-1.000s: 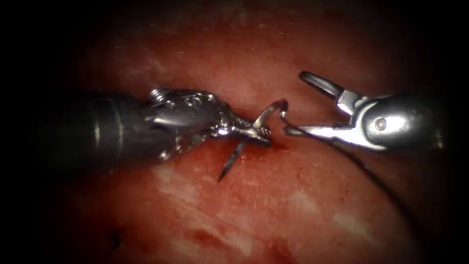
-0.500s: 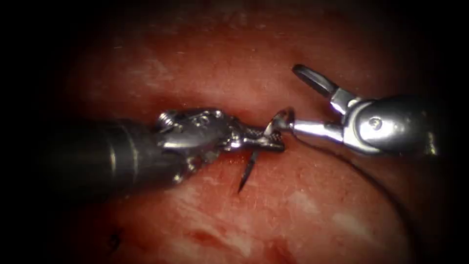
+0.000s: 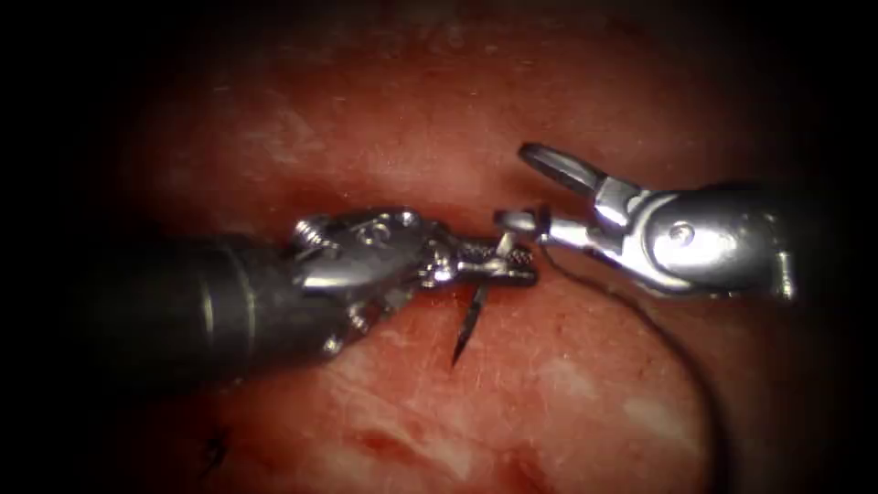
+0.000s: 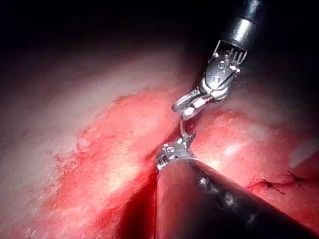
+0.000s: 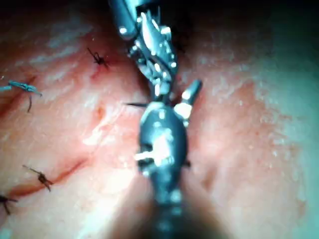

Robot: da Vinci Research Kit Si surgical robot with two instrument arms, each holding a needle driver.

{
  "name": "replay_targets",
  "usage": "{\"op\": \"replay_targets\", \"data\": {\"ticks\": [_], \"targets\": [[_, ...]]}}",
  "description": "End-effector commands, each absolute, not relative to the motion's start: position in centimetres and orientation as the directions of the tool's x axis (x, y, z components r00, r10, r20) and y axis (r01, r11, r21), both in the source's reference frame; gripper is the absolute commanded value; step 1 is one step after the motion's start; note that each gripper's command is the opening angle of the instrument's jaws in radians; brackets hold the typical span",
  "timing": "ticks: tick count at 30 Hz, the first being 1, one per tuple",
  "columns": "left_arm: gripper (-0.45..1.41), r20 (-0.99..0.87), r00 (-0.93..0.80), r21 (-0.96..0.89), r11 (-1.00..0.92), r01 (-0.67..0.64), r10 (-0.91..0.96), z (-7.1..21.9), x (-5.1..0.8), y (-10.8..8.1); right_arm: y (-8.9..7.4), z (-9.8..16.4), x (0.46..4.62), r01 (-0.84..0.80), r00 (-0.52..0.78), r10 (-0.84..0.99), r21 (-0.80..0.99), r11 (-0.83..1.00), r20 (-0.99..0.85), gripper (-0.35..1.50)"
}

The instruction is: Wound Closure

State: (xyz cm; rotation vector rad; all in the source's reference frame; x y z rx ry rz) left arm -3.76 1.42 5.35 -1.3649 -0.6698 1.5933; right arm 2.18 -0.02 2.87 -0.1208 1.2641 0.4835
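Reddened tissue (image 3: 567, 402), wet with red fluid (image 4: 124, 164), lies under both tools, and the cut runs as a dark crease between them. From the left comes the left pincer (image 3: 498, 265), its jaws closed on the curved needle (image 3: 471, 325) roughly mid-curve, perhaps a little toward the blunt end. The sharp tip hangs free, pointing down over the tissue just left of the cut, and the needle does not look lodged in the tissue. From the right comes the right pincer (image 3: 526, 187), jaws spread wide with nothing between them; its lower jaw lies touching or just beside the needle's blunt end (contact cannot be judged for certain). Dark thread (image 3: 681, 352) trails from that end in a loose arc over the tissue right of the cut and sinks into shadow. As for progress, the right wrist view shows several knotted stitches (image 5: 98, 59) with short cut ends (image 5: 41, 178) already set along other parts of the wound, so some closure looks finished, while the crease between the tools appears unstitched at this spot. Nothing foreign lies near; the slack thread close under the right tool is the one thing that could snag.
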Motion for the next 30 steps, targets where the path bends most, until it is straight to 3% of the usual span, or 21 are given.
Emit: {"op": "replay_targets", "data": {"ticks": [1, 7, 8, 10, 11, 12, 15, 24, 30], "targets": [[-0.45, -0.467, 0.019, -0.851, -0.443, -0.283, 0.884, 5.40, -3.82, 1.39, -0.10, 2.92, 2.21, -0.408, 0.213, 0.288, 0.183, 0.895, -0.934, -0.35], [-0.45, -0.471, 0.018, -0.848, -0.447, -0.286, 0.882, 5.40, -3.83, 1.40, -0.10, 2.91, 2.17, -0.390, 0.233, 0.256, 0.151, 0.908, -0.938, -0.35], [0.17, -0.501, 0.010, -0.830, -0.477, -0.290, 0.865, 5.40, -3.85, 1.41, -0.10, 2.92, 2.17, -0.387, 0.238, 0.257, 0.151, 0.910, -0.937, -0.35], [0.76, -0.530, 0.002, -0.811, -0.506, -0.294, 0.848, 5.40, -3.87, 1.41, -0.09, 2.93, 2.17, -0.381, 0.248, 0.259, 0.151, 0.912, -0.934, -0.35], [0.93, -0.539, 0.001, -0.802, -0.513, -0.305, 0.842, 5.40, -3.87, 1.42, -0.08, 2.94, 2.16, -0.378, 0.253, 0.260, 0.152, 0.913, -0.932, -0.35], [0.93, -0.539, 0.001, -0.802, -0.513, -0.305, 0.842, 5.40, -3.87, 1.42, -0.08, 2.94, 2.16, -0.378, 0.253, 0.260, 0.152, 0.913, -0.932, -0.35], [1.21, -0.551, 0.004, -0.783, -0.515, -0.349, 0.834, 5.41, -3.85, 1.44, -0.04, 2.98, 2.12, -0.363, 0.274, 0.263, 0.154, 0.919, -0.925, -0.35], [1.20, -0.597, -0.033, -0.730, -0.560, -0.393, 0.802, 5.47, -3.60, 1.45, 0.13, 3.17, 2.06, -0.363, 0.370, 0.256, 0.114, 0.925, -0.893, -0.35], [1.01, -0.613, -0.186, -0.659, -0.627, -0.416, 0.768, 5.59, -3.54, 1.28, 0.28, 3.36, 2.13, -0.338, 0.437, 0.168, 0.012, 0.941, -0.884, -0.35]]}}
